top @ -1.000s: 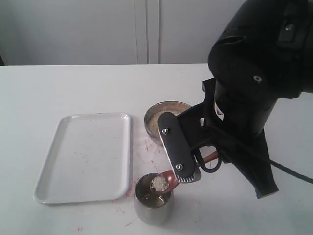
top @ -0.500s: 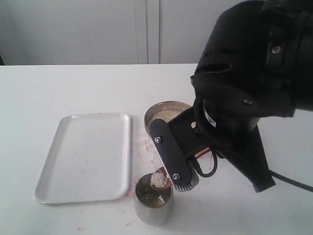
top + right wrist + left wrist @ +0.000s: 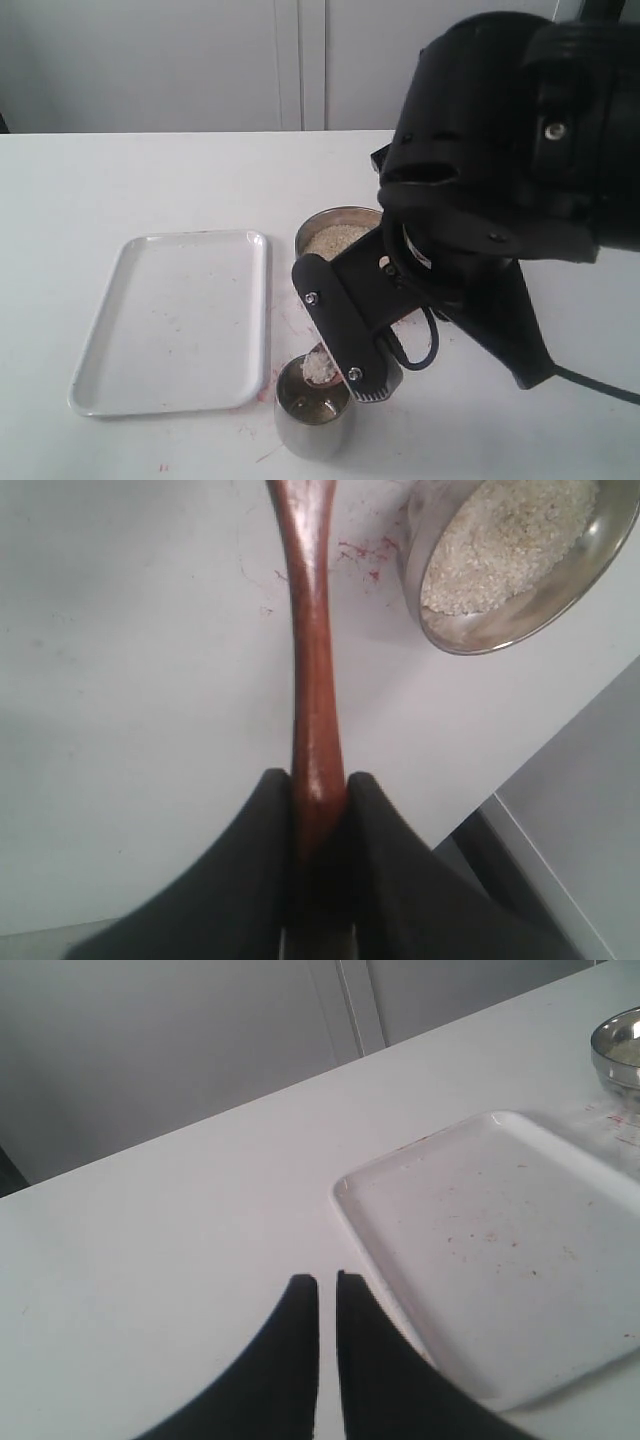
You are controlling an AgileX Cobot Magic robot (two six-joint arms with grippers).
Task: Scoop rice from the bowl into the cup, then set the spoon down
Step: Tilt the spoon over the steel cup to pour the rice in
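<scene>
Rice [image 3: 335,240] mostly sits in the steel bowl [image 3: 303,250], far side of the steel cup [image 3: 312,432], both to the right of the white tray [image 3: 150,300] on the white table [image 3: 100,180]. A small heap of it rides on the round end of the wooden spoon [image 3: 312,660], right over the cup's mouth at its far rim, so I judge I'm at the tipping step of a scoop: load picked up, carried over, not yet clearly dumped. Can't tell how much rice is already in the cup; the inside is all reflections. Left to do, as I read it: tip this load in, maybe more scoops since the bowl looks well filled, then set the spoon down. Where it should go isn't given; the tray is bare apart from reddish specks. My right gripper [image 3: 318,792] pinches the spoon's handle near its end, both fingers pressed flat against the wood, handle running straight out between them toward the cup, firm hold as far as I see. My left gripper [image 3: 326,1290] hangs over the table on the near left of the tray, fingers pressed almost together with only a thin slit, nothing between them, touching nothing. Risk, by my guess: grains spilling past the narrow cup rim if I tilt fast.
</scene>
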